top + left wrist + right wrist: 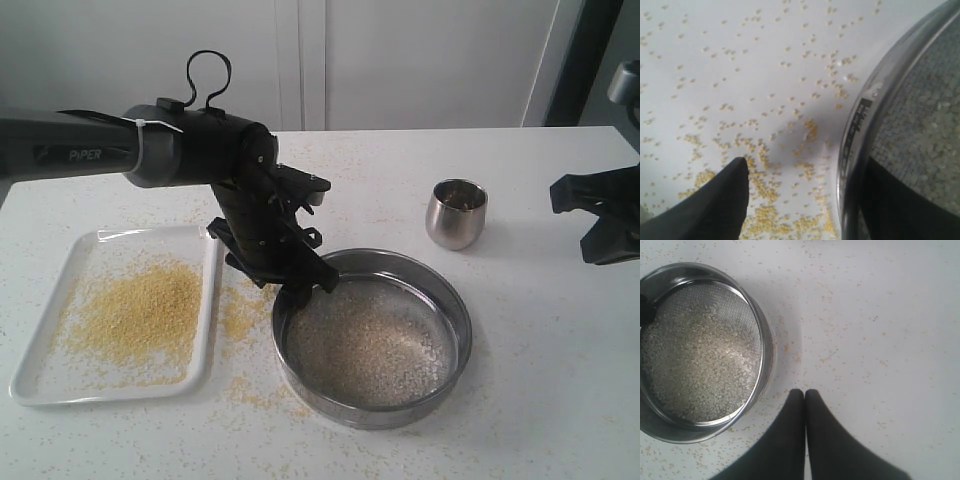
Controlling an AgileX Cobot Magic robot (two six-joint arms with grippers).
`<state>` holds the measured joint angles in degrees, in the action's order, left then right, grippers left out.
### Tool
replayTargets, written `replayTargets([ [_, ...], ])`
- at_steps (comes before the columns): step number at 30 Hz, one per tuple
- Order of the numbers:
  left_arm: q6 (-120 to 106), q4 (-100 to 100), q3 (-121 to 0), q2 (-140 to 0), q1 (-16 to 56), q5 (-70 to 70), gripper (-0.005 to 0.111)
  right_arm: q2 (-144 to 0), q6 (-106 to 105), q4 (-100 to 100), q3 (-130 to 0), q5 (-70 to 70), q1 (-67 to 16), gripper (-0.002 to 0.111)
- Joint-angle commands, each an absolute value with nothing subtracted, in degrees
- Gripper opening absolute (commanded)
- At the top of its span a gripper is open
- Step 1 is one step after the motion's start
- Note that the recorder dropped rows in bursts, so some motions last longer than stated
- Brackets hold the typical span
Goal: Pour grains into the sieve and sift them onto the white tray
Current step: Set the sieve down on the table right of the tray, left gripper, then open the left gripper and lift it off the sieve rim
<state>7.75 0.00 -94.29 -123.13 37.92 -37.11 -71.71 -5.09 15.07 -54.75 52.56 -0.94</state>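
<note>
Releasing the sieve [400, 412] — left gripper [290, 283] open astride its rim, right gripper [805, 394] closed, empty — calls for a straight upward lift, leaving it unshifted beside the white tray [30, 385].

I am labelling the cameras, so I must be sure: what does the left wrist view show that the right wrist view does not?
Only the left wrist view shows clearly the left tool, open, one finger outside the rim of the sieve and one inside, and a small label on that rim. Only the right wrist view: the right tool, shut, and nearly the sieve's whole circle. Both: the sieve, pale grains on its mesh, yellow grains scattered on the table.
</note>
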Motion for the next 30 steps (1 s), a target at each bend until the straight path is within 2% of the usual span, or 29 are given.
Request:
replayTargets([
  [1, 7.54, -0.32, -94.13, -123.31, 37.98, -38.17, 0.066, -71.40, -5.35, 14.95, -54.76, 52.17, -0.63, 0.000],
  [11, 7.54, 0.33, -94.44, -123.31, 37.98, -38.52, 0.066, -71.40, -5.35, 14.95, -54.76, 52.17, -0.63, 0.000],
  [30, 6.21, 0.00, -102.55, -123.31, 37.98, -48.04, 0.066, -71.40, -5.35, 14.95, -54.76, 52.17, -0.63, 0.000],
])
